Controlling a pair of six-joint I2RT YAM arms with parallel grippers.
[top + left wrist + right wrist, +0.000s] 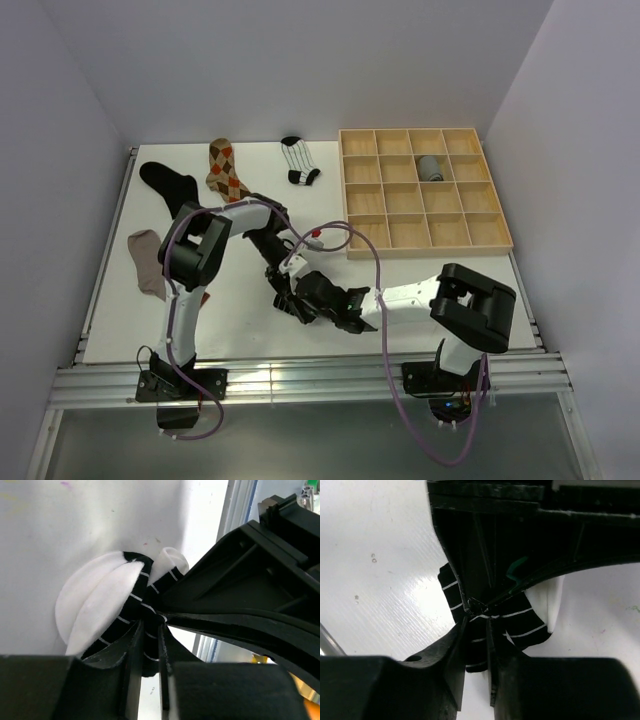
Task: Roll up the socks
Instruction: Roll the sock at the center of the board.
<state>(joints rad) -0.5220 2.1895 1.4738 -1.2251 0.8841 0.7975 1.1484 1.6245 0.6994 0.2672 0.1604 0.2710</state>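
A black sock with thin white stripes and white ends (117, 612) is bunched low over the table between both grippers. My left gripper (150, 642) is shut on a fold of it, fabric pinched between the fingers. From the opposite side my right gripper (479, 647) is shut on the same sock (522, 622), tip to tip with the left one. In the top view the two grippers meet near the table's front middle, left gripper (283, 276) and right gripper (299, 301), and they hide most of the sock.
At the back lie a tan-orange argyle sock (226, 170), a black sock (168, 182) and a striped sock (298, 160). A taupe sock (148, 262) lies at the left edge. The wooden grid tray (430, 251) at the back right holds a rolled grey sock (430, 168).
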